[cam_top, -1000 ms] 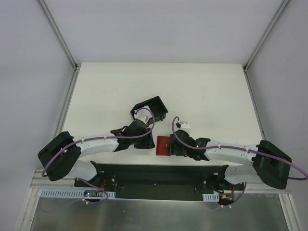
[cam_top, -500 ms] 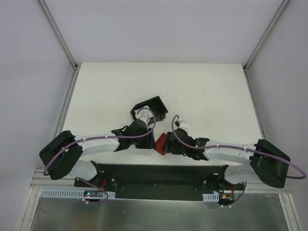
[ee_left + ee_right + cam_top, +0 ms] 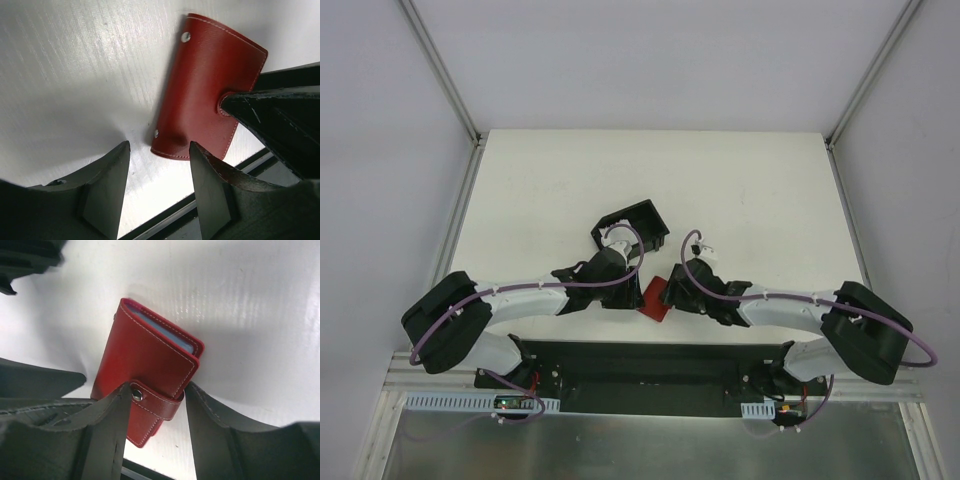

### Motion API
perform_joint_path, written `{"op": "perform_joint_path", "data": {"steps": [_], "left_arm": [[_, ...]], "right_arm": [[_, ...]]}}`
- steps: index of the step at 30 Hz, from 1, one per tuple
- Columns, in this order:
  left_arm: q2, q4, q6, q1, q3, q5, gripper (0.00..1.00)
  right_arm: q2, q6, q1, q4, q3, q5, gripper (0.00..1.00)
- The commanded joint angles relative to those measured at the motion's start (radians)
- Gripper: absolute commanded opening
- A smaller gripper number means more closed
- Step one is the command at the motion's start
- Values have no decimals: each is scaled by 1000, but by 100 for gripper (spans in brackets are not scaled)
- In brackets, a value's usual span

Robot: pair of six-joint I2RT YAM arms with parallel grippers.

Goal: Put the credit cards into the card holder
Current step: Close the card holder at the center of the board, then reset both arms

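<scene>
The card holder, a red wallet folded shut with its snap tab fastened, lies near the table's front edge between the two arms. My right gripper straddles one edge of the card holder, one finger over its face by the snap and the other just off that edge at the tab's end. A pale blue layer shows at the wallet's open edge; whether it is a card or the lining I cannot tell. No loose credit cards are in view. My left gripper stands open just short of the card holder, nothing between its fingers.
A black open-sided box stands just behind the left wrist. The right gripper's black finger reaches into the left wrist view over the wallet. The table's front edge and the black base rail run close below both grippers.
The right arm has swung left and its wrist has turned. The card holder has shifted slightly left and rotated with it, now angled. The left arm has stayed still.
</scene>
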Motion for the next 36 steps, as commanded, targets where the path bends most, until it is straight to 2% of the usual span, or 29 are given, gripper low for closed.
{"op": "perform_joint_path", "data": {"steps": [1, 6, 8, 10, 11, 16, 19, 21, 22, 25, 27, 29, 32, 36], "left_arm": [[3, 7, 7, 9, 14, 11, 50], [-4, 7, 18, 10, 14, 0, 50], [-1, 1, 30, 12, 22, -9, 50], [3, -2, 60, 22, 32, -22, 50], [8, 1, 77, 30, 40, -23, 50], [51, 19, 130, 42, 83, 35, 50], [46, 18, 111, 42, 69, 25, 49], [13, 13, 107, 48, 48, -2, 52], [-18, 4, 102, 53, 34, -18, 56], [-116, -22, 105, 65, -7, -72, 71], [-185, -50, 119, 76, -27, -140, 82], [-240, -91, 130, 97, -40, -179, 88], [-320, -154, 142, 197, -69, -203, 94], [-409, -177, 177, 384, -112, -154, 97]], "right_arm": [[68, 34, -3, -19, -7, -33, 50], [68, 32, -3, -35, -25, -28, 40], [65, 19, -5, -23, -32, -34, 33], [73, -1, -5, -18, -27, -54, 33], [77, -7, -3, -16, -25, -62, 36], [85, -23, -5, 25, -28, -86, 37], [63, -53, -8, 25, -12, -89, 51], [25, -115, -23, 11, 11, -106, 58], [1, -142, -46, -16, 25, -114, 60], [-103, -211, -77, -67, 33, -97, 76], [-200, -244, -85, -146, 25, -38, 87], [-301, -267, -111, -237, 21, 39, 99], [-423, -319, -202, -353, 10, 87, 96], [-542, -386, -396, -439, -15, 69, 96]]}}
